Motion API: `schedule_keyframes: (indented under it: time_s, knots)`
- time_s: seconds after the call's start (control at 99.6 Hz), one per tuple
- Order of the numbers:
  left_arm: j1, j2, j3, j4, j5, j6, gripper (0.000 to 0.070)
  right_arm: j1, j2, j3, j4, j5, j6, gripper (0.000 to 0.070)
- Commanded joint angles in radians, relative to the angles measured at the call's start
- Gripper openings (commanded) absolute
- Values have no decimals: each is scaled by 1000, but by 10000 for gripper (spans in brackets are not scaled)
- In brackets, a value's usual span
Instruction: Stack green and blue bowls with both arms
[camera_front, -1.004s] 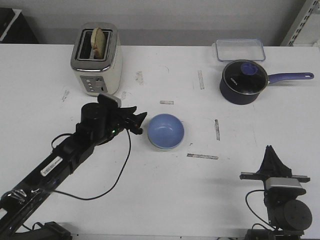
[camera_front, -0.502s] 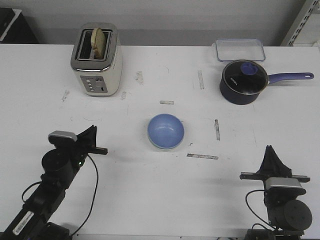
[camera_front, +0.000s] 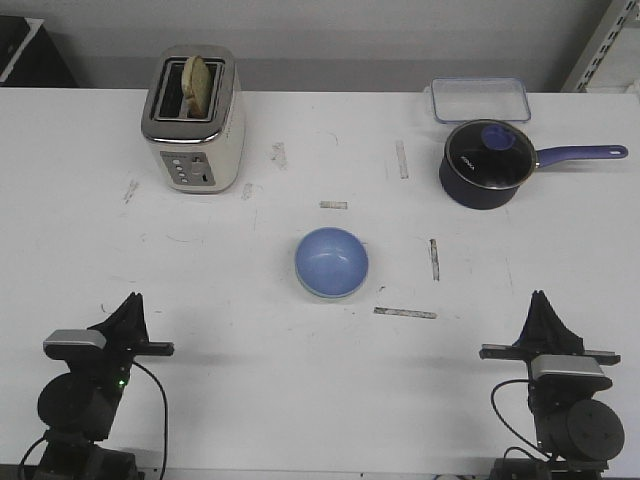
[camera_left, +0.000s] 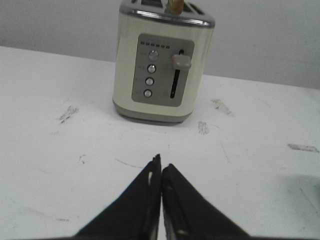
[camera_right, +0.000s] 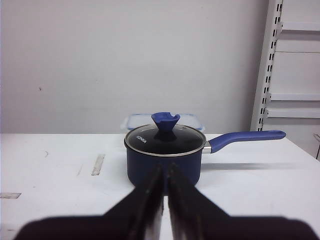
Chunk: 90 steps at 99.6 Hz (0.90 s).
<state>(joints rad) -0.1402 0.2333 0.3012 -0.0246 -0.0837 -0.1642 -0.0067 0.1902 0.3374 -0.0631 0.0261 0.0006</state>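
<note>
The left gripper sits low at the near left corner of the table, its two black fingers pressed together to a point with nothing between them. In the front view it points forward toward the toaster, which stands well ahead at the far left with a slice of bread in one slot. The left wrist view shows the toaster's control panel facing that gripper.

The right gripper is likewise closed on nothing, fingers meeting at a narrow seam. It rests at the near right corner, aimed at the dark blue saucepan with a glass lid at the far right. A clear plastic container lies just behind the saucepan.

The blue bowl stands upright near the middle of the table, well apart from both grippers. A thin pale green rim shows under its lower edge, so the green bowl appears to sit beneath it, nested.
</note>
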Motion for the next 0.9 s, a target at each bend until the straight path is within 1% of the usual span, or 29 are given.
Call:
schedule_keyframes:
  time_s: [0.0, 0.251, 0.462, 0.532, 0.602, 0.653, 0.713, 0.893]
  knots:
    - [0, -39, 8, 13, -3, 17, 2, 2, -1, -3, 10, 0, 10, 10]
    - [0, -165, 9, 19, -3, 17, 2, 2, -1, -3, 10, 0, 10, 10]
    - [0, -195, 9, 11, -3, 19, 2, 2, -1, -3, 10, 0, 10, 10]
    - [0, -195, 9, 0, -3, 54, 1, 2, -1, -3, 10, 0, 10, 10]
    - [-1, -195, 8, 3, 8, 133, 1, 2, -1, -3, 10, 0, 10, 10]
    - [-1, -195, 5, 4, 26, 163, 1, 2, -1, -3, 10, 0, 10, 10]
    - [2, -195, -4, 5, 26, 177, 1, 2, -1, -3, 10, 0, 10, 10]
    - [64, -195, -58, 29, 33, 178, 1, 2, -1, -3, 10, 0, 10, 10]
